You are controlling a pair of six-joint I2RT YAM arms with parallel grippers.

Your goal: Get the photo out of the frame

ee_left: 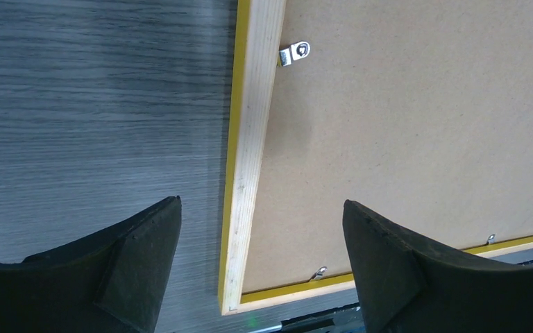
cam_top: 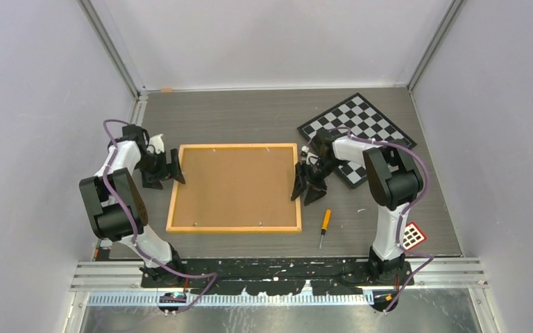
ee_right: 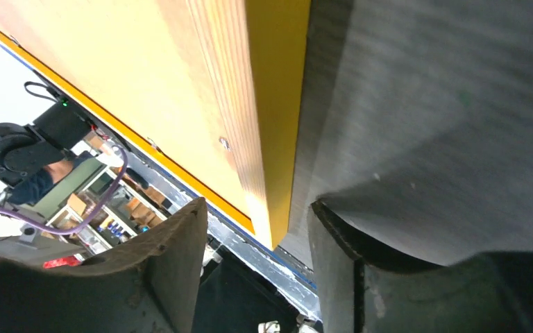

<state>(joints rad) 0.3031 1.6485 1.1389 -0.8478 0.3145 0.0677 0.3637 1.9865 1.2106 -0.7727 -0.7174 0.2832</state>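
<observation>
Here, the left fingers [cam_top: 173, 171] are hanging released astride the left rail of the frame [cam_top: 233, 228], which is lying back-up on the worktop [cam_top: 250, 114]; at its right rail the right fingers [cam_top: 305, 191] are standing parted, grasping nothing.

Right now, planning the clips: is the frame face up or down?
Face down: the frame shows its brown backing board and metal clips upward.

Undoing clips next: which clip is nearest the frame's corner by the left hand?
The small clip between the fingers; the holed tab and the third clip sit farther.
</observation>
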